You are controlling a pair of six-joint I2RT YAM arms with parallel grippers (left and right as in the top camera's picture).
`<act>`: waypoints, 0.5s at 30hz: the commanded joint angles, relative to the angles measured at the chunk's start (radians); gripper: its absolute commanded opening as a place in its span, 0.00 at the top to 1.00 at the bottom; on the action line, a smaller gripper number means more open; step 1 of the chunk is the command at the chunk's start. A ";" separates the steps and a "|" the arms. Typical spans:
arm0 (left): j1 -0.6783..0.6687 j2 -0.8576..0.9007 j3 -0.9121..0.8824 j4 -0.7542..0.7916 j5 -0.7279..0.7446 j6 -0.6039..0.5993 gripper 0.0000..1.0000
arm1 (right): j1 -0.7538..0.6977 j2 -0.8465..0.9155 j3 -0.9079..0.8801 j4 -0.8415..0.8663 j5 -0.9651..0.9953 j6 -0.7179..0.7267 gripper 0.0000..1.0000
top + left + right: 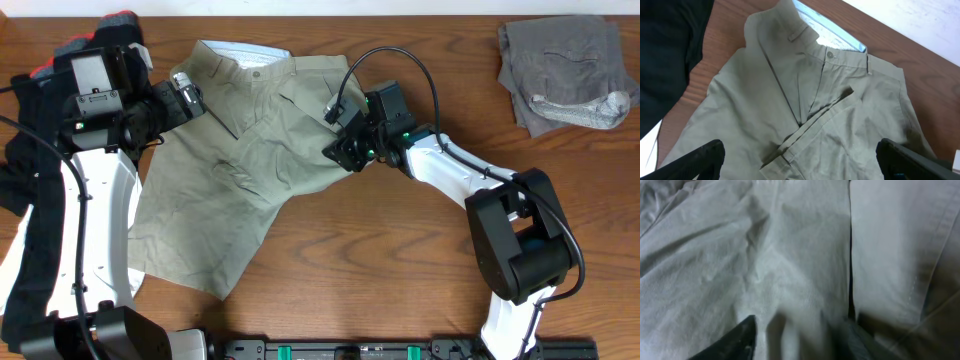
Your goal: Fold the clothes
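Note:
The khaki-beige shorts (240, 160) lie spread on the table, waistband at the back, its pale blue lining (240, 52) showing. In the left wrist view the shorts (740, 110) show the button (830, 55) and a folded hem. My left gripper (188, 98) hangs open over the shorts' left waist, its fingers wide apart (800, 160) and empty. My right gripper (342, 150) sits at the shorts' right edge. In the right wrist view its fingers (802, 332) are partly apart, pressed into the cloth (790, 255) with a ridge of it between them.
Black garments (25, 160) with red trim (120, 18) lie along the left edge, also at the left of the left wrist view (665, 50). Crumpled grey shorts (560, 60) with a white piece lie at the back right. Bare wooden table (400, 270) fills the front right.

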 commanded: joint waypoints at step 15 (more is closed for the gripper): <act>0.002 0.006 -0.008 -0.005 0.001 0.019 0.02 | -0.060 -0.134 0.066 -0.278 0.007 0.202 0.99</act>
